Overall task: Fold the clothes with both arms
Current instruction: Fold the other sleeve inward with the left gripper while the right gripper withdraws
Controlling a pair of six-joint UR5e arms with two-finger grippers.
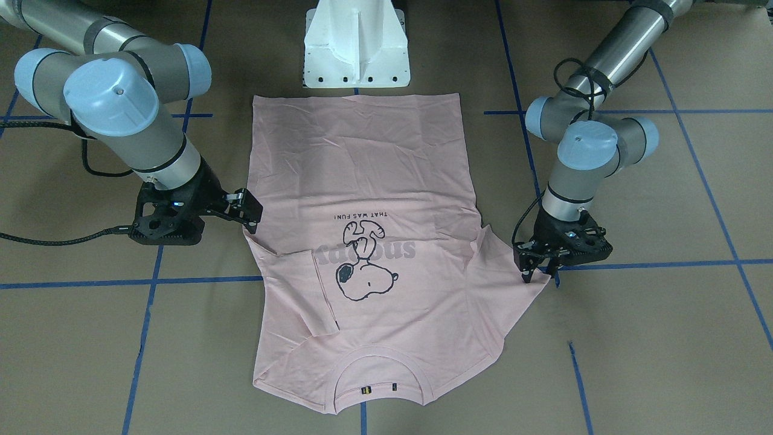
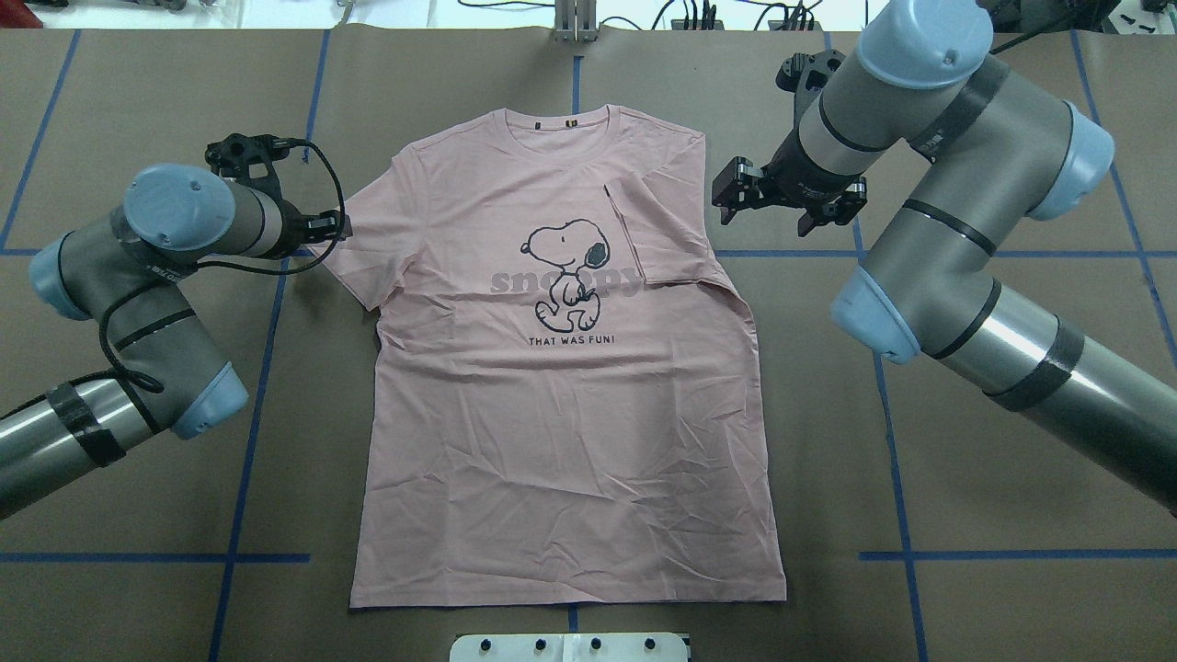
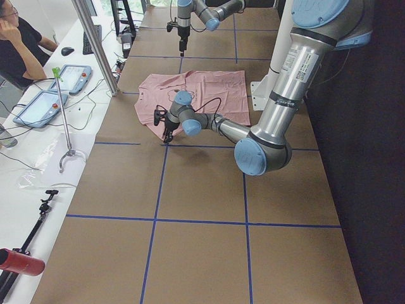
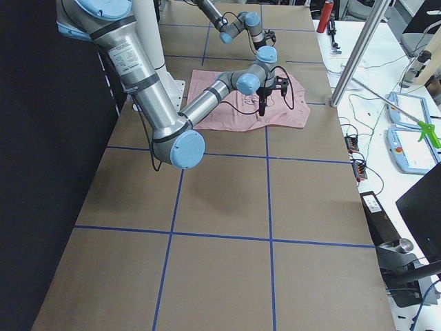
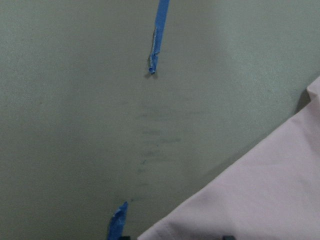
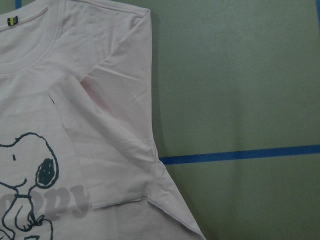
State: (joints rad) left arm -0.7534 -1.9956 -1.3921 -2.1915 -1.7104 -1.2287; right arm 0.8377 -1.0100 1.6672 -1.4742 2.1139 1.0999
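We see the T-shirt (image 2: 552,441) as soft matt cloth, finely creased, lying on rough-looking matt brown paper (image 2: 1011,607) (the blue tape (image 2: 138,557) looks faintly glossy); the right arm (image 2: 1094,386) shows brushed metal with smooth plastic caps (image 2: 929,37)

The pale pink cotton T-shirt (image 2: 561,432) lies flat, print up, at the centre of the brown paper-covered surface (image 2: 965,478). Its hem is toward my white metal pedestal base (image 1: 356,54); its ribbed round collar (image 2: 561,124) points away. The right sleeve (image 2: 657,230) lies folded inward on the chest. The left sleeve (image 2: 359,248) lies spread outward. My left claw (image 1: 534,275) is at that sleeve's tip; my right claw (image 2: 768,210) is beside the folded sleeve.
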